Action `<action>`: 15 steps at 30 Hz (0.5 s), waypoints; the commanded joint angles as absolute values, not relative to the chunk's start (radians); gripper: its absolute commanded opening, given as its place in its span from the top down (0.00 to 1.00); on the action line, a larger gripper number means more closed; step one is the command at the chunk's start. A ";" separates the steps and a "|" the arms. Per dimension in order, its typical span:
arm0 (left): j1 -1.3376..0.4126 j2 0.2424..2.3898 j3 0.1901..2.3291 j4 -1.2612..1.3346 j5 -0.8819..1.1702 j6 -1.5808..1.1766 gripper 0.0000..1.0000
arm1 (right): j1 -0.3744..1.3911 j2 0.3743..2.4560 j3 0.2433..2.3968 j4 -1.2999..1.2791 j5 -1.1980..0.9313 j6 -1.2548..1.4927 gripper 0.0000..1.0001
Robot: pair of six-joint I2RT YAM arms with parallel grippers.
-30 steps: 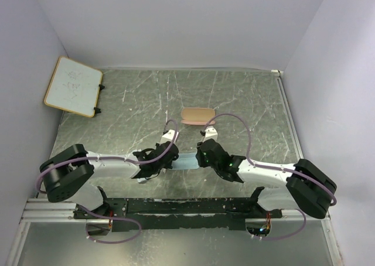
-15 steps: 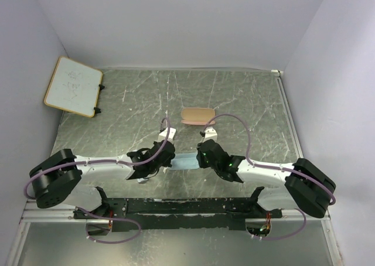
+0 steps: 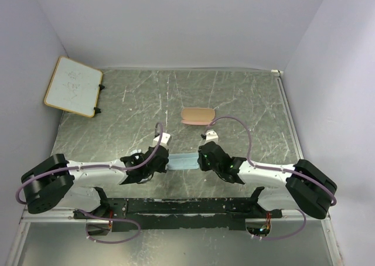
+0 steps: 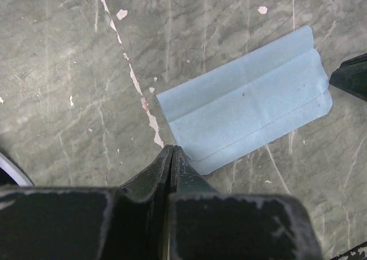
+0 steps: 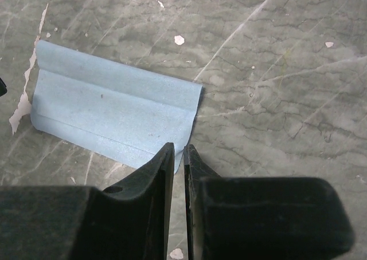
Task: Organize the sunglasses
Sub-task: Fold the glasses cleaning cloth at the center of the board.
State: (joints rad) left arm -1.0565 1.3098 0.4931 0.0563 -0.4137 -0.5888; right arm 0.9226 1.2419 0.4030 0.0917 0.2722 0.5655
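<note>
1. A flat whiteboard (image 3: 72, 85) with a thin wooden rim leans at the far left corner of the bench (image 3: 246, 102). The bench has a dull grey-green top veined like marble and chipped pale in spots.
2. The left pincer (image 4: 172, 150) is clenched. Its two matte black fingers are pressed flat together, and the tips meet right at the near edge of the cloth (image 4: 246, 99). I cannot tell whether any fabric is nipped between them.
3. The cloth is a light blue rectangle, thin and soft. It lies flat on the bench with long creases along its length and rounded corners.
4. Well beyond the cloth sits an oblong tan-pink case (image 3: 198, 115) with rounded ends. It is smooth and touches nothing else.
5. The right pincer (image 5: 179, 150) is nearly closed. Only a narrow slit is left between its black fingers, and the cloth's near right corner runs into that slit, but it is not gripping the cloth. The cloth's edge beside it curls slightly upward.
6. The sunglasses lie partly hidden under the left arm.
</note>
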 commanded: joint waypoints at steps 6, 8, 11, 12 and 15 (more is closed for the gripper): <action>-1.054 1.295 0.478 0.099 -0.406 -0.607 0.90 | 0.925 1.255 0.408 0.103 0.251 0.586 0.84; -1.054 1.302 0.482 0.104 -0.405 -0.606 0.90 | 0.924 1.257 0.406 0.105 0.250 0.587 0.84; -1.054 1.308 0.489 0.105 -0.405 -0.600 0.90 | 0.923 1.264 0.408 0.109 0.250 0.590 0.83; -1.054 1.311 0.491 0.104 -0.405 -0.600 0.90 | 0.921 1.267 0.406 0.114 0.247 0.589 0.83; -1.054 1.313 0.495 0.102 -0.406 -0.598 0.90 | 0.916 1.280 0.406 0.124 0.240 0.589 0.84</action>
State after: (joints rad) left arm -1.0565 1.3064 0.4782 0.0715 -0.4137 -0.5995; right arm 0.9218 1.2636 0.4034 0.0990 0.2485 0.5789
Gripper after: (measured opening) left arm 0.103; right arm 0.163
